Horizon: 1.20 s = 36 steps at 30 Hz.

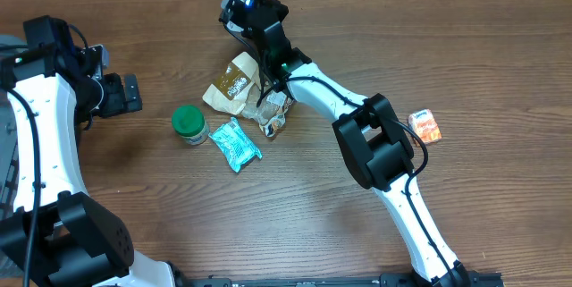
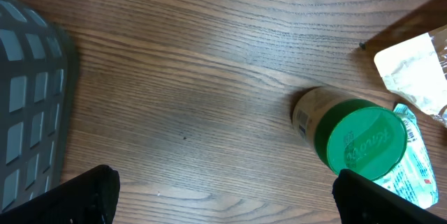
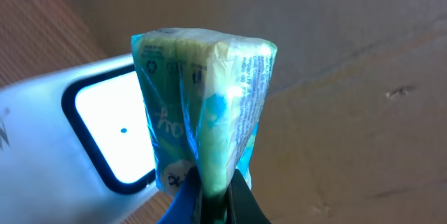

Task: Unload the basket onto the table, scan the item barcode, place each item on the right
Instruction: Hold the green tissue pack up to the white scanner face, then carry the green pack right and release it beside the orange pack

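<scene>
Your right fingers [image 3: 241, 199] are pinched shut on the packet [image 3: 202, 105] at the far side of the desk [image 1: 295, 224]. Its long axis stands up from them, with the scanner [image 3: 105, 133] window just beside and behind it. Your left fingers [image 2: 87, 196] stand wide and empty, well apart.
</scene>
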Available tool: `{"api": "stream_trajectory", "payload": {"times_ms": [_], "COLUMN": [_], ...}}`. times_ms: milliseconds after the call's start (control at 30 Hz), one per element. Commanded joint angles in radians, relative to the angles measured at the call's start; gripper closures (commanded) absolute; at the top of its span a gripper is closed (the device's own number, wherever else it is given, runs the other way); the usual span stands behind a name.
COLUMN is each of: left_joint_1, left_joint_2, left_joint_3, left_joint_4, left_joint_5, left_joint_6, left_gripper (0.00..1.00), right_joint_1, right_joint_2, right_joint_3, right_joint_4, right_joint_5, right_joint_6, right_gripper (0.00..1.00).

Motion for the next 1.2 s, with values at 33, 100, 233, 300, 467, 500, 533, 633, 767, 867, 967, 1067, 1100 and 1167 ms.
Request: {"api": "stream_trajectory", "payload": {"times_ms": [33,100,233,300,467,500,533,633,767,867,967,1067,1100,1167], "left_joint_1": [-0.002,-0.002,-0.002,-0.002,-0.002,-0.002,-0.002,-0.002,-0.002,0.000,-0.001,-0.001,-0.001,-0.001], "left_joint_2": [-0.002,-0.002,-0.002,-0.002,-0.002,-0.002,-0.002,-0.002,-0.002,-0.002,-0.002,-0.002,-0.002,-0.002], "left_joint_3": [0.001,0.001,0.001,0.001,0.001,0.001,0.001,0.001,0.001,0.001,0.001,0.001,0.001,0.001], "left_joint_4": [0.000,0.000,0.000,0.000,0.000,0.000,0.000,0.000,0.000,0.000,0.000,0.000,0.000,0.000], "left_joint_5": [0.007,0.007,0.007,0.007,0.007,0.007,0.007,0.007,0.007,0.007,0.007,0.007,0.007,0.007], "left_joint_6": [-0.006,-0.006,-0.006,-0.006,-0.006,-0.006,-0.006,-0.006,-0.006,-0.006,-0.006,-0.006,-0.006,-0.006], "left_gripper": [0.00,0.00,0.00,0.00,0.00,0.00,0.00,0.00,0.00,0.00,0.00,0.00,0.00,0.00], "right_joint_1": [-0.005,-0.004,0.002,0.003,0.009,0.012,0.015,0.016,-0.024,-0.079,-0.185,-0.302,-0.329,-0.398], "right_joint_2": [-0.003,-0.004,-0.025,-0.074,-0.256,-0.303,-0.352,-0.500,-0.709,-0.798,-0.850,-0.844,-0.841,-0.825], "right_joint_3": [0.010,0.010,0.010,0.010,0.010,0.010,0.010,0.010,0.010,0.010,0.010,0.000,-0.010,-0.051], "right_joint_4": [0.046,0.064,0.066,0.063,-0.088,-0.151,-0.231,-0.503,-0.938,-1.159,-1.371,-1.511,-1.535,-1.569], "right_joint_5": [0.014,0.015,0.018,0.018,0.017,0.017,0.009,-0.056,-0.206,-0.288,-0.375,-0.451,-0.460,-0.465], "right_joint_6": [-0.079,-0.078,-0.058,0.036,0.193,0.265,0.351,0.649,1.061,1.178,1.244,1.247,1.247,1.247], "right_gripper": [0.96,0.96,0.96,0.96,0.96,0.96,0.96,0.96,0.96,0.96,0.96,0.96,0.96,0.96]}}
